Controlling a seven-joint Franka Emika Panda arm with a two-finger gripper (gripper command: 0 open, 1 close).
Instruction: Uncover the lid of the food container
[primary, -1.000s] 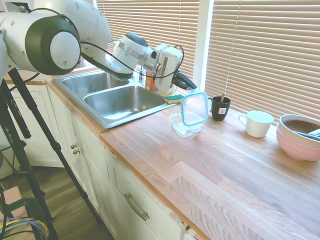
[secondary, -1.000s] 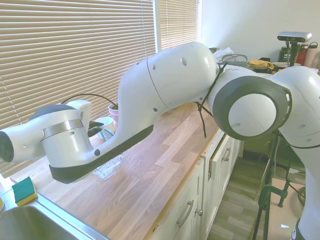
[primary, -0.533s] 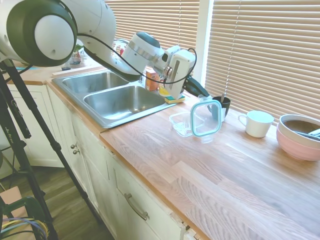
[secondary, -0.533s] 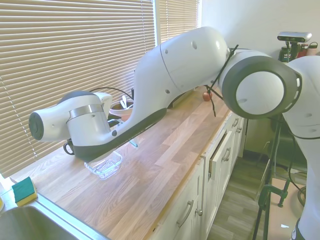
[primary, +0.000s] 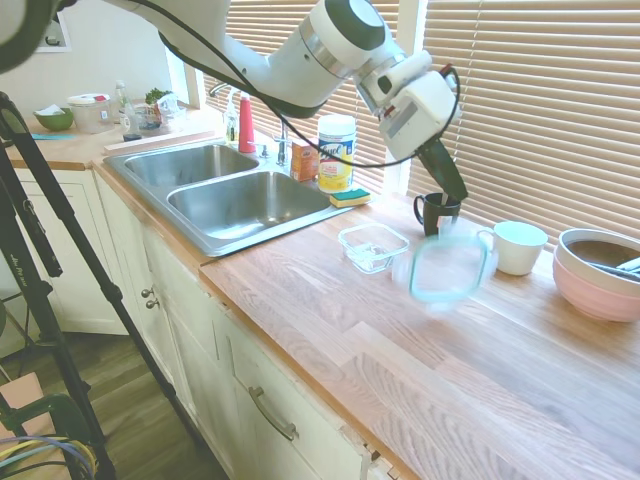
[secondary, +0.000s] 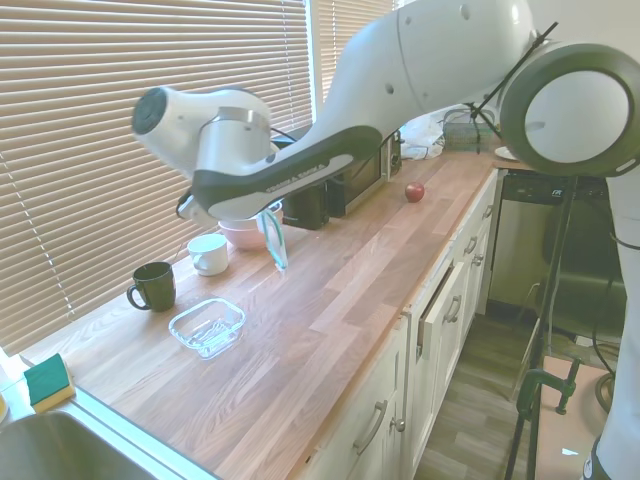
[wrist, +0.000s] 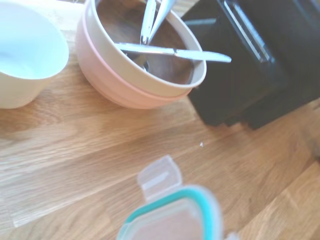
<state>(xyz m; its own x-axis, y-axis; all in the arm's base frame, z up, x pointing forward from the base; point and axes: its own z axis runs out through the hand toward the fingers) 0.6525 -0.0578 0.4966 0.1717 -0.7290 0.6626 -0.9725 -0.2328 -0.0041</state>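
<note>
Tabletop (primary: 420, 370): a long wooden top beside the sink (primary: 245, 205), with bare wood at the near edge.
Lid (primary: 447, 270): it hangs in the air, up off the wood, between the food container and the white mug. It looks blurry, so it seems to be moving. The wrist view shows its teal rim and one small tab.
Food container (primary: 373, 246): the clear dish sits open on the tabletop near the sink. It looks empty. Nothing touches it.
Hand (primary: 457, 200): it holds the lid by its top edge, and its fingers are shut on a clear tab above the lid's rim. The exact finger spots are too blurry to see.
Step now: the lid is off the dish, so the main job looks done. The arm seems to be carrying the lid away.
Next move: likely lower the lid to bare wood and let go. It needs care to miss the mug and the bowl.
Change: half a second ago the lid was just beside the dish. Now it is higher and farther along, toward the mug. The arm has lifted up too.
White mug (primary: 516, 246): it stands just past the lid.
Dark mug (primary: 437, 213): it stands behind the dish, by the blinds.
Pink bowl (primary: 598, 275): farthest along, with cutlery inside.
</note>
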